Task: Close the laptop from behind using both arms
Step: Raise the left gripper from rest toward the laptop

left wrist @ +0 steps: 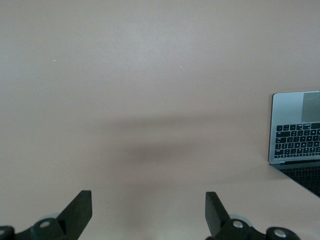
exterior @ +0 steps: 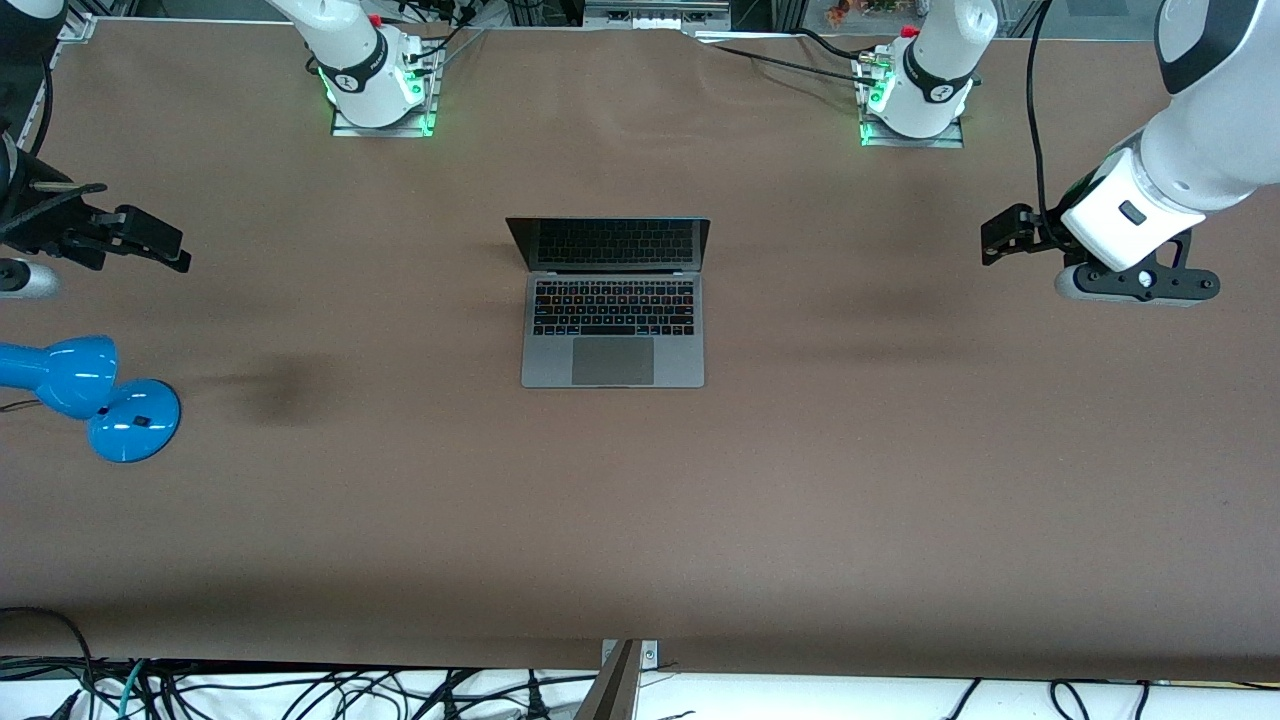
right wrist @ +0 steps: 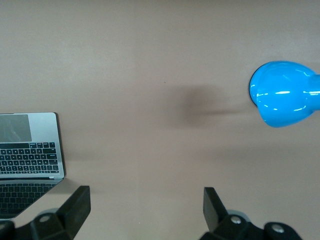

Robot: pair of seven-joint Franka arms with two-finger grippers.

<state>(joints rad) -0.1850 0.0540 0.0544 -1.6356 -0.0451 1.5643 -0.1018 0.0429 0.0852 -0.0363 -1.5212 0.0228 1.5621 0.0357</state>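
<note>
Brown tabletop (exterior: 800,480), laptop (exterior: 613,320) open at centre, lid up, screen facing front camera. Left tool (exterior: 1000,240) over bare tabletop toward left arm's end, fingers apart, empty. Right tool (exterior: 165,245) likewise at right arm's end, above blue lamp (exterior: 90,395).

Both arms hung raised and wide apart, left gripper (exterior: 1000,238) and right gripper (exterior: 165,243) spread open

Both wrist views crop the laptop (left wrist: 296,135) at the edge, and the blue desk lamp (exterior: 85,395) runs off frame too.
</note>
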